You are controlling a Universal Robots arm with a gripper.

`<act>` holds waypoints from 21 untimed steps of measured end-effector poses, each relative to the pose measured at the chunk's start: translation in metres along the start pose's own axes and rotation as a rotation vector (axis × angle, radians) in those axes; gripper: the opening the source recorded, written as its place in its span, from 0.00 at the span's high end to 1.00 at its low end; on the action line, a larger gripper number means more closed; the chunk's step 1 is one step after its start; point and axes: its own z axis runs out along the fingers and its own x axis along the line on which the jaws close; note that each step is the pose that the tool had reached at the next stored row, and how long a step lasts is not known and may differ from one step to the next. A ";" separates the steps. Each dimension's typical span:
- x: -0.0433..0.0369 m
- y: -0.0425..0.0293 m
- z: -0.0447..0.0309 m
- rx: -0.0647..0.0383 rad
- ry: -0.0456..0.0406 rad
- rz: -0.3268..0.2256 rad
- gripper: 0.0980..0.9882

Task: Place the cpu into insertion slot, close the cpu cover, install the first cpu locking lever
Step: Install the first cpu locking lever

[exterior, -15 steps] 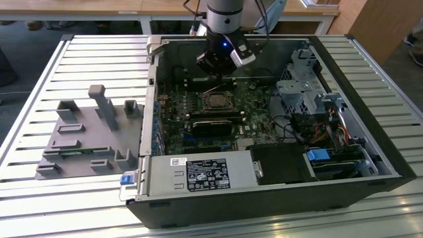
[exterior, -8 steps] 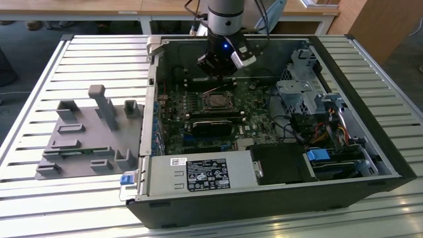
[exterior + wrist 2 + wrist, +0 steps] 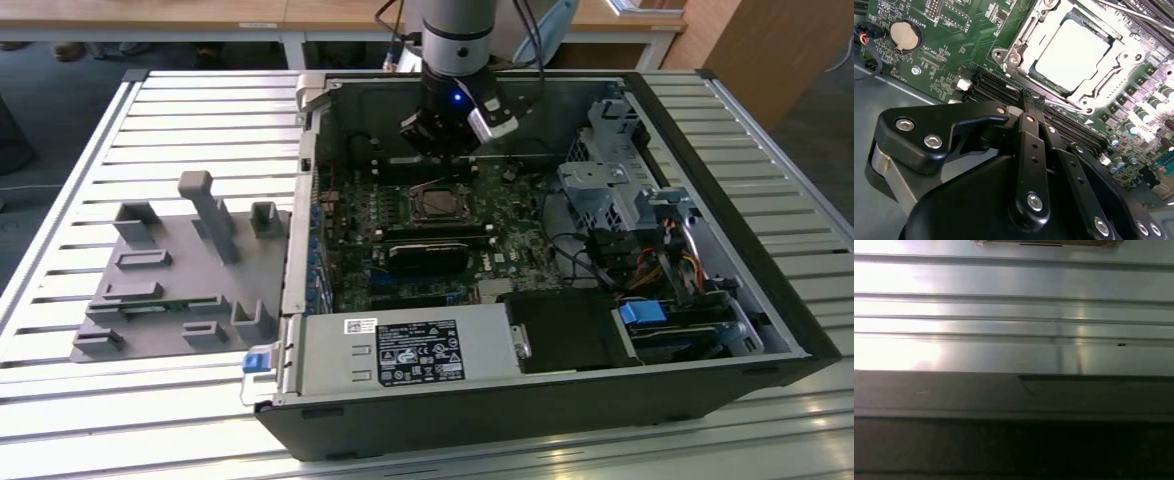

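Note:
The cpu (image 3: 1074,52) lies flat in the insertion slot (image 3: 434,205) on the green motherboard, its silver top facing up. The silvery cpu cover (image 3: 1016,50) frames it and looks lowered around the chip. A thin metal lever rod (image 3: 1134,14) runs past the socket's far side. My gripper (image 3: 1026,100) hangs inside the open computer case, just beside the socket's edge and above the memory slots (image 3: 999,87). Its black links converge, so it is shut, with nothing visible between the tips. In the exterior view the gripper (image 3: 447,150) sits a little behind the socket.
A grey fixture block (image 3: 174,270) stands on the slatted table at the exterior view's left. Case walls (image 3: 707,200) surround the board. A power supply (image 3: 400,350) sits at the front, a drive cage (image 3: 601,190) and cables to the right. A coin battery (image 3: 904,35) sits near the slots.

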 end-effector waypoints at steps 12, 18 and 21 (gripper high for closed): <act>-0.0028 -0.0003 0.0076 0.002 -0.0001 0.001 0.99; -0.0039 -0.0003 0.0101 0.005 -0.0002 0.001 0.99; -0.0039 -0.0004 0.0116 0.011 -0.0001 0.001 0.99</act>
